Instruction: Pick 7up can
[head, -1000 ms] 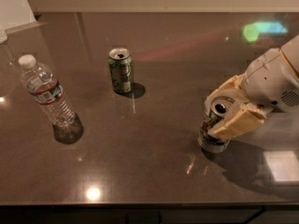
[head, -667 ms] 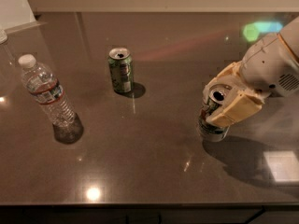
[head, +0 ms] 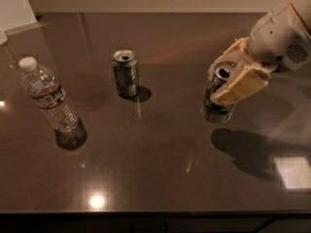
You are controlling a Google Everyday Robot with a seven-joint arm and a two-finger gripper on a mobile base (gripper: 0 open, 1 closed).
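Note:
The 7up can (head: 216, 106), pale silver-white with green lettering and an open silver top, is on the right. My gripper (head: 227, 79) is shut on it, with one cream finger (head: 241, 85) across its front and the other behind it. The can hangs slightly tilted above the dark table (head: 160, 169), and its shadow lies below and to the right. The white arm reaches in from the upper right.
A darker green can (head: 125, 73) stands upright at centre left. A clear water bottle (head: 48, 98) with a white cap stands at the left. A white object (head: 14, 6) sits at the far left corner.
My gripper has risen with the 7up can in it, lifting the can off the table. The green can and the bottle have not moved.

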